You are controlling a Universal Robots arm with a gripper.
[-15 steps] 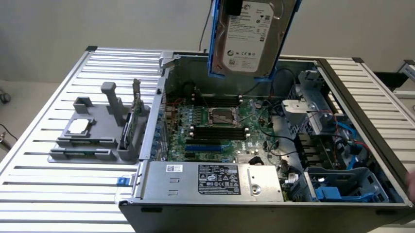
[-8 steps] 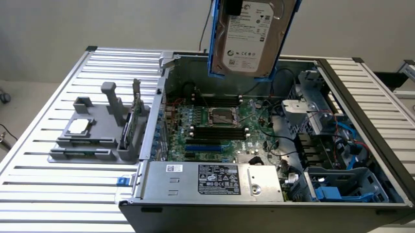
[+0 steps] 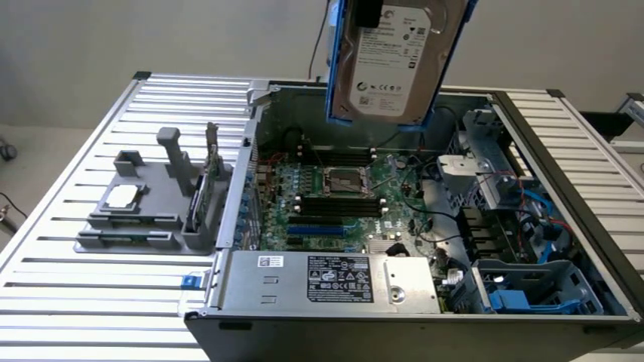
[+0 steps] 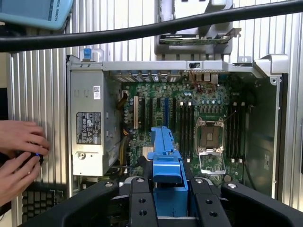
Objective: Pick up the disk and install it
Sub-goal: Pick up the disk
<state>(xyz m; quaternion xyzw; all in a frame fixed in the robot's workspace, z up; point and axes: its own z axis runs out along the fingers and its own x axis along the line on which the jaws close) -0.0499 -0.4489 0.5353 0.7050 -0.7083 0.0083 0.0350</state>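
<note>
A flat rectangular silver-grey metal disk (image 3: 391,64) with a white printed label and a blue plastic carrier frame hangs in the air above the far side of an open dark-grey computer case (image 3: 563,158), which lies on its side on a slatted silver metal tabletop (image 3: 90,302). The disk stands nearly upright, slightly tilted, with its labelled face turned toward the exterior view, and it touches nothing in the case. In the wrist view the black gripper (image 4: 168,191) is closed on the disk (image 4: 164,151), with a black finger pressed against each side of the blue frame. Below the disk lies the green motherboard (image 3: 387,226), with its square silver processor socket (image 3: 342,181) near the middle and dark memory slots on either side of it. A large silver labelled power supply box (image 3: 332,279) fills the near corner of the case, and a blue and grey drive cage (image 3: 523,290) sits at the near corner on the exterior view's right. On the tabletop on the exterior view's left, just beside the case, stands a grey plastic holder (image 3: 151,219) carrying a small square silver chip (image 3: 123,196). In the wrist view a person's hand (image 4: 21,137) and a second hand (image 4: 14,177) are beside the case, around a small dark object, and a thick black cable (image 4: 142,30) crosses in front of the camera.
</note>
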